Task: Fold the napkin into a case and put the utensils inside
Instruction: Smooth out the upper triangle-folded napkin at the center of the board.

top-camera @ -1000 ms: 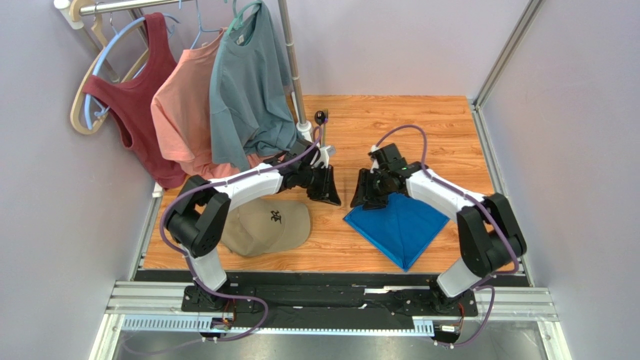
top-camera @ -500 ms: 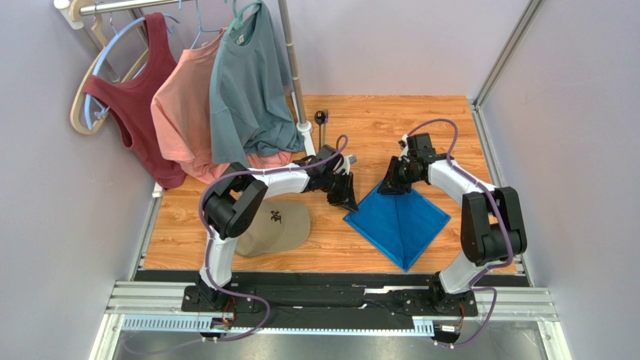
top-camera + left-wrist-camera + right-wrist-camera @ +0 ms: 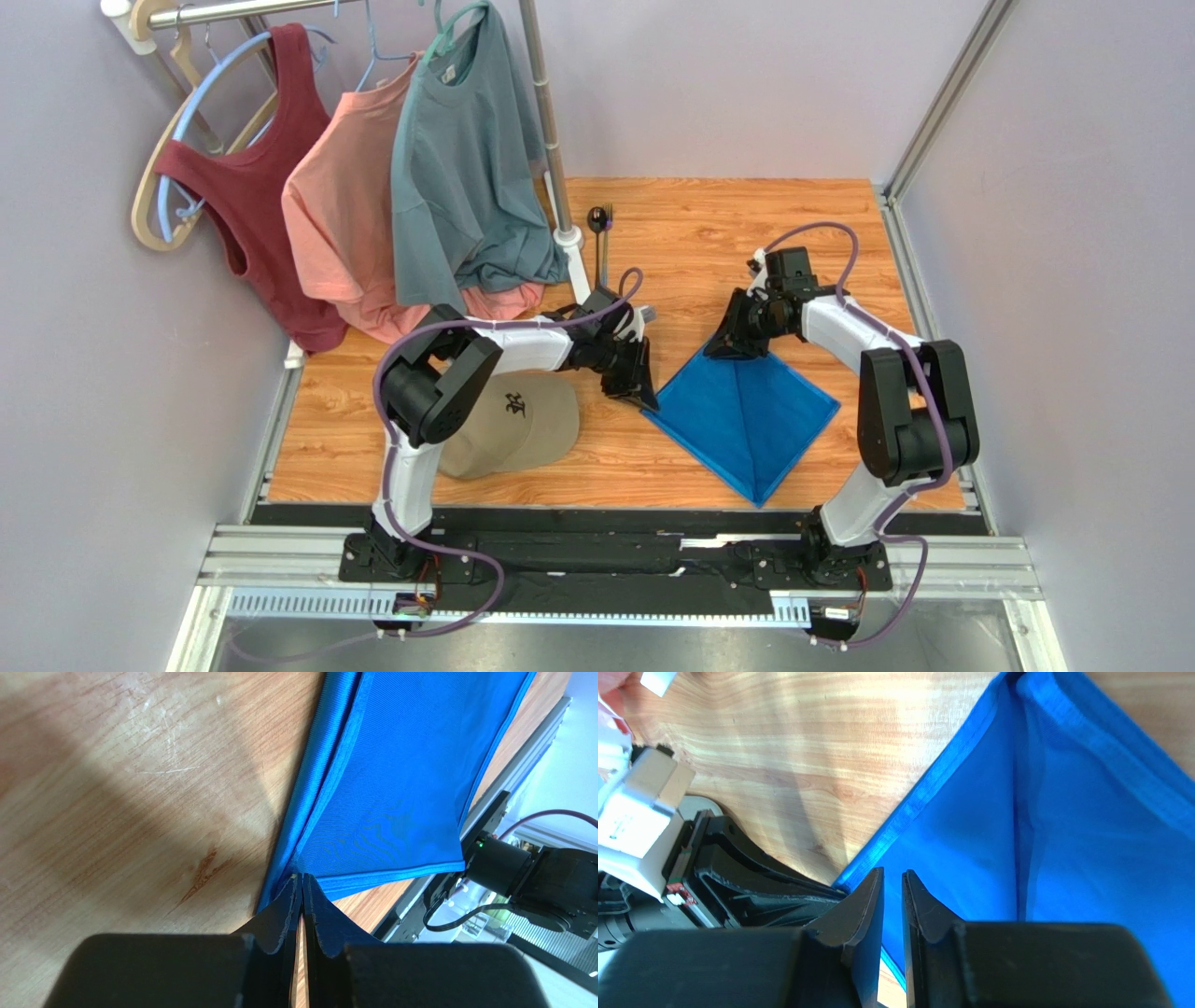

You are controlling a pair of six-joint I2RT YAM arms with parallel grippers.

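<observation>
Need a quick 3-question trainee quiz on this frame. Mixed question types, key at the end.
1. True or false: the tan cap lies on the blue napkin.
2. The left gripper is at which corner of the napkin? A) far B) left C) near
3. Which garment hangs nearest the rack's pole?
Key: 1 false, the cap lies apart, left of the napkin; 2 B; 3 the grey-teal T-shirt.

Tan cap (image 3: 508,423) left of centre on the wooden table (image 3: 828,231); maroon top (image 3: 260,189), pink shirt (image 3: 341,210), grey-teal T-shirt (image 3: 456,175) hanging upper left.
</observation>
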